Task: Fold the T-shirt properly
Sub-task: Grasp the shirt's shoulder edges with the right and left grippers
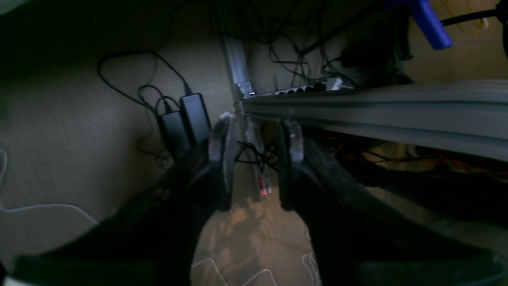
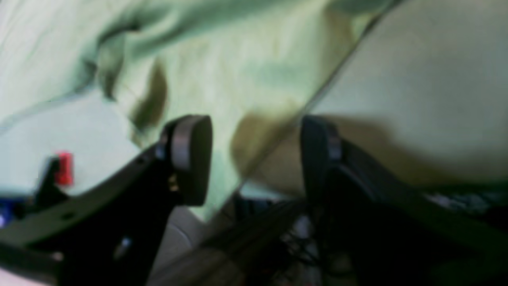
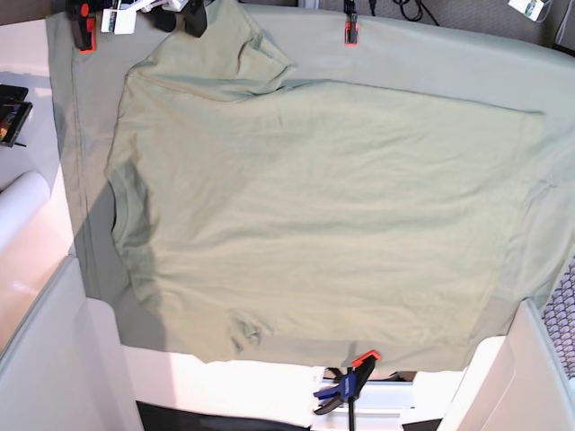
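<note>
Right claw (image 2: 254, 159) agape over T-shirt (image 2: 222, 79)

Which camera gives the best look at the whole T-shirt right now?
The base view: the T-shirt lies spread flat and fully visible there. The right wrist view shows only blurred green fabric up close. The left wrist view shows none of it.

T-shirt (image 3: 314, 215) flat on tablecloth (image 3: 422, 58), clamps (image 3: 349, 31) at edges.

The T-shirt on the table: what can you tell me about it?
The T-shirt is pale sage green, soft and cotton-like, with short sleeves and a ribbed round neckline. It lies spread nearly flat, unfolded, neck toward the base view's left, hem toward its right, lightly wrinkled. It rests on a slightly greyer green tablecloth held by clamps. No gripper touches it.
</note>
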Controlling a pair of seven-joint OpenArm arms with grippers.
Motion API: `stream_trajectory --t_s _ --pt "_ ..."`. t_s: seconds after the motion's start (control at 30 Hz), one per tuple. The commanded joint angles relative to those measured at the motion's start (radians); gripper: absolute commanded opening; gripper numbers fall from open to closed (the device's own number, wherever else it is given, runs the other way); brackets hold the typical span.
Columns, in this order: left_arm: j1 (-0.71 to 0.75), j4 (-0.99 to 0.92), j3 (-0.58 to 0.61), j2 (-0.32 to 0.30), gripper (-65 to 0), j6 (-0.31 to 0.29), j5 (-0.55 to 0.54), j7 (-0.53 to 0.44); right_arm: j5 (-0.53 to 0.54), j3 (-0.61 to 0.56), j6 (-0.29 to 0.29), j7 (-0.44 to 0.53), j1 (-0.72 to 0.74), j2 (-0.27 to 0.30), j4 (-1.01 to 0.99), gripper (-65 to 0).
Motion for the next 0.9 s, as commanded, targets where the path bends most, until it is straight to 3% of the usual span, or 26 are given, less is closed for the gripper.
stream_trajectory --t_s 0.0,0.17,0.27,0.33,0.43,0.53,0.67,0.87 --pt "0.012 0.014 -0.018 -0.021 -43.9 -0.014 -0.014 -0.012 -0.001 0.001 -0.005 -0.012 0.009 -0.007 -0.016 -29.2" --pt "0.012 0.015 -0.072 -0.055 -42.1 -0.014 -0.041 -0.019 -0.001 -0.012 -0.005 -0.049 0.056 -0.030 -0.079 -29.2" --pt "0.006 0.027 -0.144 -0.059 -31.5 -0.014 -0.080 -0.002 -0.002 -0.042 -0.001 -0.052 0.058 -0.030 -0.080 -29.2" --pt "-0.008 0.043 -0.205 -0.064 -27.8 -0.014 -0.122 0.031 -0.014 -0.063 -0.001 -0.052 0.055 -0.030 -0.080 -29.2" --pt "-0.048 0.050 -0.286 -0.095 -27.8 -0.011 -0.144 0.048 -0.055 -0.090 -0.001 -0.052 0.052 -0.029 -0.080 -29.2" --pt "-0.108 0.049 -0.323 -0.143 -27.7 0.044 -0.145 0.094 -0.065 -0.095 -0.001 -0.052 0.049 -0.029 -0.080 -29.2" --pt "-0.223 -0.010 -0.296 -0.202 -27.6 0.067 -0.119 0.107 -0.066 -0.095 -0.001 -0.051 0.049 -0.030 -0.080 -29.2" --pt "-0.438 -0.283 -0.234 -0.247 -27.6 0.097 -0.130 0.108 -0.094 -0.095 -0.001 -0.047 0.050 -0.030 -0.080 -29.2"
